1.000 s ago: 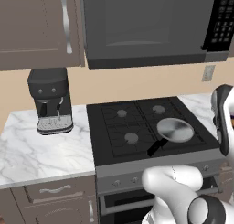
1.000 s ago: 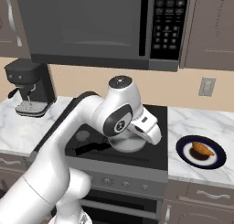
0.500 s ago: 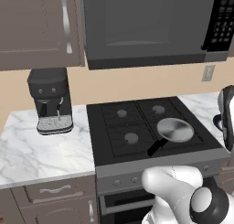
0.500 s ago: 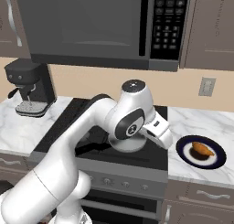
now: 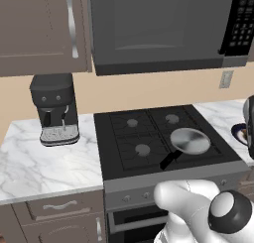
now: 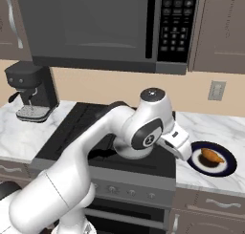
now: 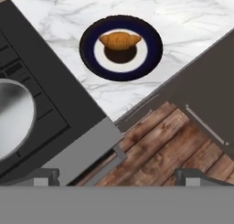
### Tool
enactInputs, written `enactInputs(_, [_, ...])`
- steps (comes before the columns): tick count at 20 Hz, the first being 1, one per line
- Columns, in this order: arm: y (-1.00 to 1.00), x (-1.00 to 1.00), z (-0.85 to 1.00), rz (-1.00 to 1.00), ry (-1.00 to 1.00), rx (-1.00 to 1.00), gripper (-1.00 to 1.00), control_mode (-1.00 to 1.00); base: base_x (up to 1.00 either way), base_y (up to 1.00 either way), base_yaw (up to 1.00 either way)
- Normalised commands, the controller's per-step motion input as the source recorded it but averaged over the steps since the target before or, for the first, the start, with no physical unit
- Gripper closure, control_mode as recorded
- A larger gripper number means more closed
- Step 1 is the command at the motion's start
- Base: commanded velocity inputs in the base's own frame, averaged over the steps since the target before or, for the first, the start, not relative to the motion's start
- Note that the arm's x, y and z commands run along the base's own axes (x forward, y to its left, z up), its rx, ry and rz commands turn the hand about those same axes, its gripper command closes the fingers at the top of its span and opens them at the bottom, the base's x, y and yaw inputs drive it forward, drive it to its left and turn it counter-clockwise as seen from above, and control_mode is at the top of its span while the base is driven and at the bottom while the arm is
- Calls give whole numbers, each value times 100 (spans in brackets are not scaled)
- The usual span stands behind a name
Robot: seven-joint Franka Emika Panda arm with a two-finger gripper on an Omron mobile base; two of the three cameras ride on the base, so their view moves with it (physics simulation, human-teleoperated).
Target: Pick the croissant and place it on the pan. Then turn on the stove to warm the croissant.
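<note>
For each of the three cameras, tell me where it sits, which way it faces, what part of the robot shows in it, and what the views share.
Left base view: behind the arm to its left, looking forward and down at the stove, the pan and a coffee machine; the arm's white base rises lower right.
Right base view: behind to its right, facing the stove and the plate with the croissant; the arm sweeps up from lower left.
Hand view: on the hand, looking down at the croissant, plate, pan edge and floor; open gripper at the bottom.
Shared: both base views show stove and coffee machine.
</note>
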Motion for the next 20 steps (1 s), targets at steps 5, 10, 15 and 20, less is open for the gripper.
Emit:
enactInputs(5, [-21, 0, -11, -3, 0, 1, -100, -100, 0, 0, 0])
enactInputs(10, [-18, 0, -6, 0, 0, 2, -100, -100, 0, 0, 0])
enactInputs(15, [-12, 7, -6, 1, 2, 1, -100, -100, 0, 0, 0])
enactInputs(20, [-7, 16, -1, 2, 0, 0, -100, -100, 0, 0, 0])
